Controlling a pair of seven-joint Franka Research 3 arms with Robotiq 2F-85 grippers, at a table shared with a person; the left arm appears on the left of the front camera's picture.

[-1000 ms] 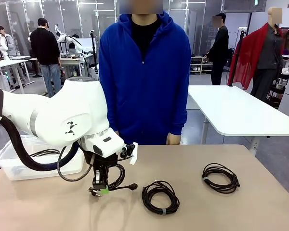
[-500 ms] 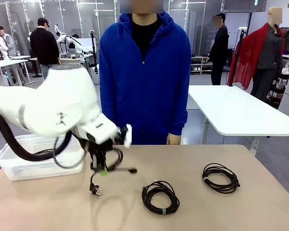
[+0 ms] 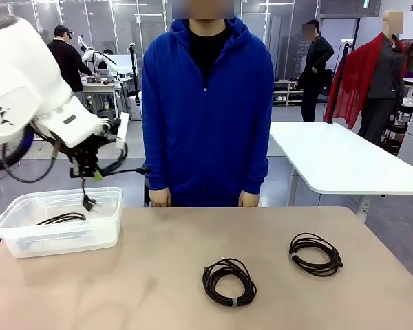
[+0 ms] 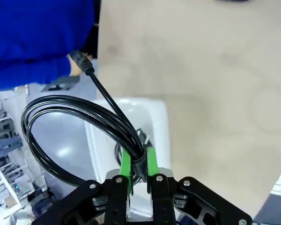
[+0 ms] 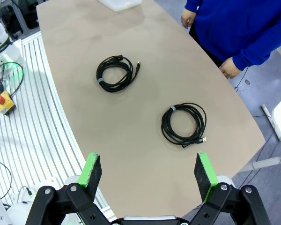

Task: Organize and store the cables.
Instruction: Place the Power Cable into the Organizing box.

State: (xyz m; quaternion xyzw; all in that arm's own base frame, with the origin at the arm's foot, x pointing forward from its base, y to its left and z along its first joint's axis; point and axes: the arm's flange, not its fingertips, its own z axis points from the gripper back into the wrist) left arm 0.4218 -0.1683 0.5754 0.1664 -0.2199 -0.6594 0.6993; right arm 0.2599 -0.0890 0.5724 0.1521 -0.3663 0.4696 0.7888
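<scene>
At left pincer [image 4: 137, 157]: clenched on the held cable [image 4: 70, 112], green pads [image 4: 125, 161] pressed on both sides of the bundle, at a spot wrapped w/ a dark band. Held up in the air, w/ the loop spread out to one side, one plug end [image 4: 82, 63] sticking away from it and another plug [image 3: 89, 203] dangling down toward the clear bin [image 3: 27, 240]. Placed above the bin, near its far rim, w/ the dangling plug just at rim height; cannot tell if touching. Bin itself at the left end of the tabletop [image 3: 158, 295]. Inside the bin: one more black cable [image 3: 63, 218], lying flat on the bottom. Farther out, on the open tabletop: middle coil [image 3: 228, 280] w/ a small light band, approx. front centre, and right coil [image 3: 315, 254] a bit farther back and to the right. Both flat, apart from each other and well apart from the bin. At right pincer [image 5: 149, 171]: released, jaws wide, nothing between them, high over the tabletop edge and looking down on both coils. At the far side: person in blue hoodie [image 3: 206, 103], standing, hands [image 3: 160, 197] low at the tabletop edge, apart from every cable.
</scene>
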